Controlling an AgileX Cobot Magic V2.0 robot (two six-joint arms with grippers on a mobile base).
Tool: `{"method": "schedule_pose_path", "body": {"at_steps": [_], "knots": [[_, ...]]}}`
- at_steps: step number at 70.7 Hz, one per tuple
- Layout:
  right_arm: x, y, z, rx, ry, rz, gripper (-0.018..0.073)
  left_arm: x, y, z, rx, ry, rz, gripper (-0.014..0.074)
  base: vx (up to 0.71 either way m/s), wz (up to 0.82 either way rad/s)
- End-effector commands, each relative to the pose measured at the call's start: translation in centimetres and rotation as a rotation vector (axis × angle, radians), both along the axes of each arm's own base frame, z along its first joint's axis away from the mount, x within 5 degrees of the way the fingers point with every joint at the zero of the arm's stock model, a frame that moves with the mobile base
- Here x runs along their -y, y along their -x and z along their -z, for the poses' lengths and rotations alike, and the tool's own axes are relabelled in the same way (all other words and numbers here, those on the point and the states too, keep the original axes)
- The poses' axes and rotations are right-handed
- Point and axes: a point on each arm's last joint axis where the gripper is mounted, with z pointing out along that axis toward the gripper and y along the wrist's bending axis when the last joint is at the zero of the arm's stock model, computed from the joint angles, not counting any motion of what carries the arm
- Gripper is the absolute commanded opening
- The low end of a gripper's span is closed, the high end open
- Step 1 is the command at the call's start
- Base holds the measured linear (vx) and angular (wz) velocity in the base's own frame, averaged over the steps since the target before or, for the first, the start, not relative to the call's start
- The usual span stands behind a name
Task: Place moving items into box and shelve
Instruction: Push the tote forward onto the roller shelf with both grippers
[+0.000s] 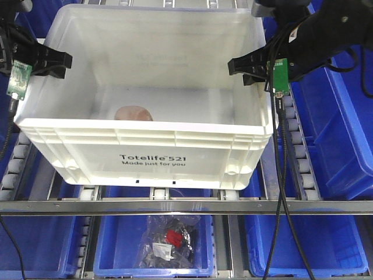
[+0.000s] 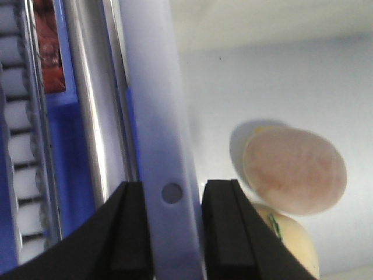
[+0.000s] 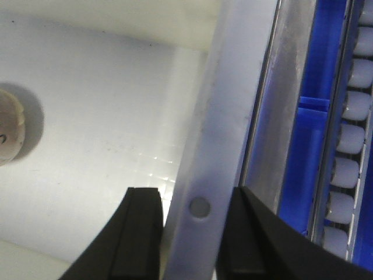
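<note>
Front view: box (image 1: 151,157) holds moving item (image 1: 133,112).

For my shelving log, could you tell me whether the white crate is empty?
No, a pinkish lump lies on the floor of the white crate.

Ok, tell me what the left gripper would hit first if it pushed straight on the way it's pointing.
The left gripper straddles the white crate's rim, one finger on each side of the wall. Pushed straight on, it would probably bottom out on that rim first. Depth is unclear, so I can't tell how much gap remains.
</note>
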Motion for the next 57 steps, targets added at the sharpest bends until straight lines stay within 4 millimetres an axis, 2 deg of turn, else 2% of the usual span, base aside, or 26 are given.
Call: {"method": "schedule_pose_path", "body": {"at_steps": [1, 15, 25, 33, 43, 50, 57], "knots": [[-0.58, -0.37, -3.0, 0.172, -0.069, -0.024, -0.0012, 0.45, -0.48, -2.16, 0.126, 0.047, -0.009, -0.0015, 0.0, 0.0], [-0.71, -0.7, -2.5, 0.165, -0.064, -0.026, 0.0012, 0.48, -0.85, -1.49, 0.105, 0.045, -0.008, 0.0018, 0.0, 0.0], [-0.69, -0.69, -2.55, 0.172, -0.054, -0.039, 0.0092, 0.48, -0.88, -1.51, 0.109, 0.044, -0.008, 0.012, 0.0, 0.0], [-0.69, -0.69, -2.55, 0.172, -0.052, -0.041, 0.021, 0.48, -0.87, -1.51, 0.112, 0.032, 0.007, 0.0242, 0.0, 0.0], [-0.69, -0.72, -2.57, 0.176, -0.053, -0.04, 0.0414, 0.49, -0.85, -1.49, 0.109, 0.032, 0.009, 0.041, 0.0, 0.0], [-0.71, -0.76, -2.62, 0.183, -0.056, -0.039, 0.0552, 0.49, -0.86, -1.5, 0.11, 0.032, 0.009, 0.0497, 0.0, 0.0], [-0.68, -0.76, -2.83, 0.198, -0.058, -0.039, 0.0644, 0.48, -0.84, -1.61, 0.115, 0.037, 0.002, 0.0548, 0.0, 0.0]]}}
